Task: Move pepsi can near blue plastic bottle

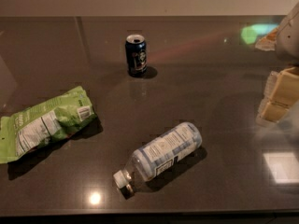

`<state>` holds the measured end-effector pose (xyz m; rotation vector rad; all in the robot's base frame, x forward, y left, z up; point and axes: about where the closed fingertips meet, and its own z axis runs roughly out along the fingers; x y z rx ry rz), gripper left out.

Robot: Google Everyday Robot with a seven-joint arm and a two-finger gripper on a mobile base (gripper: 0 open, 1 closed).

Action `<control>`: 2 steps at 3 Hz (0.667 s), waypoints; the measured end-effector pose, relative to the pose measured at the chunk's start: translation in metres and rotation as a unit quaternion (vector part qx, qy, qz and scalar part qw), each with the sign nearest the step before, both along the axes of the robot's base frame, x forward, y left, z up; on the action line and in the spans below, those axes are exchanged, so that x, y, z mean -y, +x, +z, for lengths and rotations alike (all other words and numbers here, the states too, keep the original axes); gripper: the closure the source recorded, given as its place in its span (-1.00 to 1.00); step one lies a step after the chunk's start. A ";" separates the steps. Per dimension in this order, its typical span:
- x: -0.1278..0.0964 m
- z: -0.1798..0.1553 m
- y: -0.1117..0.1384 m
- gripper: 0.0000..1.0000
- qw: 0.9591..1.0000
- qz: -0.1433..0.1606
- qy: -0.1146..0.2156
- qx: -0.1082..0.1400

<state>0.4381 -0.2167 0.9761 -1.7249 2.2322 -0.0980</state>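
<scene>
The pepsi can (136,55) is dark navy with a silver top rim and stands upright at the back middle of the dark counter. The blue plastic bottle (163,153) is clear with a white-and-blue label. It lies on its side at the front middle, its white cap pointing to the front left. The can and the bottle are well apart. My gripper (273,101) comes in at the right edge, above the counter, far from both. Its cream fingers (285,85) stand wide apart and hold nothing.
A green chip bag (44,122) lies flat at the left. The dark counter (219,78) ends at a pale wall at the back and at its edge along the bottom. One cream finger of my gripper shows at the back right. Bright light reflections show on the surface.
</scene>
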 end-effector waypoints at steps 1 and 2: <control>-0.001 0.001 0.001 -1.00 1.000 0.000 0.001 0.002; -0.010 0.001 0.017 -1.00 1.000 0.004 0.020 0.010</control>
